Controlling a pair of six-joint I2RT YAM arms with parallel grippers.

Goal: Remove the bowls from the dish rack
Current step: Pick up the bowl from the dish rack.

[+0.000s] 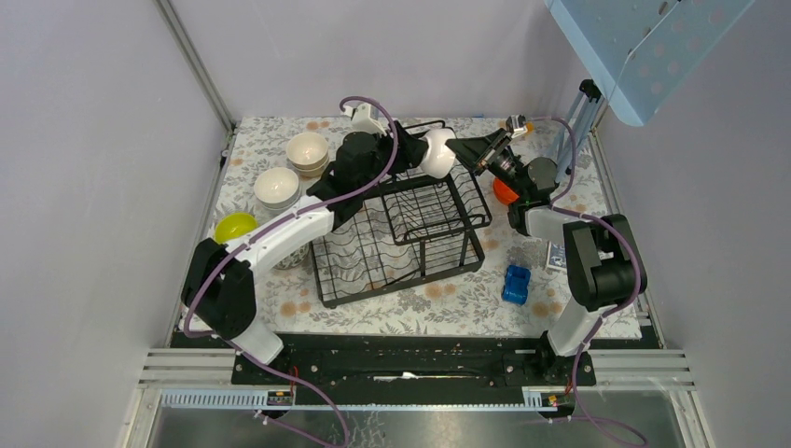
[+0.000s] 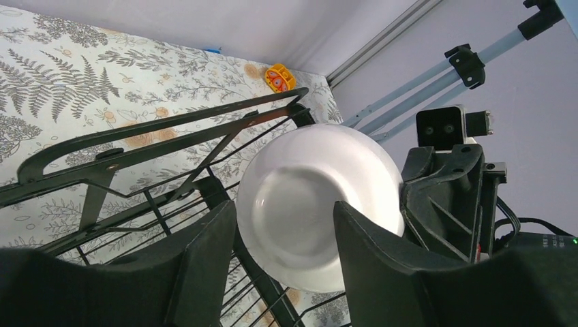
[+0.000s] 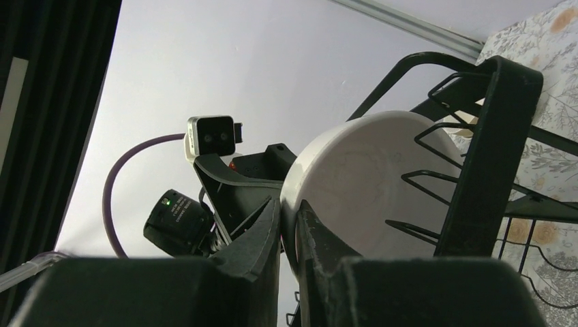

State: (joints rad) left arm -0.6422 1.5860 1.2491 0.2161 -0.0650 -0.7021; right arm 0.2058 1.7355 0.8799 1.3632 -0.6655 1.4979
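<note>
A white bowl [image 1: 437, 152] hangs on edge above the far side of the black wire dish rack [image 1: 401, 233], between my two grippers. My right gripper [image 1: 459, 149] is shut on its rim; in the right wrist view the fingers [image 3: 266, 235] pinch the edge of the white bowl [image 3: 368, 177] beside the rack's upper basket [image 3: 504, 136]. My left gripper [image 1: 410, 154] is open. In the left wrist view its jaws [image 2: 286, 252] stand apart with the white bowl [image 2: 313, 204] just beyond them over the rack [image 2: 170, 129]. The rack's lower tray shows no bowls.
On the mat left of the rack stand a stack of cream bowls [image 1: 308, 149], a white bowl [image 1: 277, 187] and a yellow-green bowl [image 1: 235, 226]. An orange bowl [image 1: 504, 191] sits under the right arm. A blue toy block [image 1: 516, 284] lies front right, a tripod [image 1: 578, 121] at the back right.
</note>
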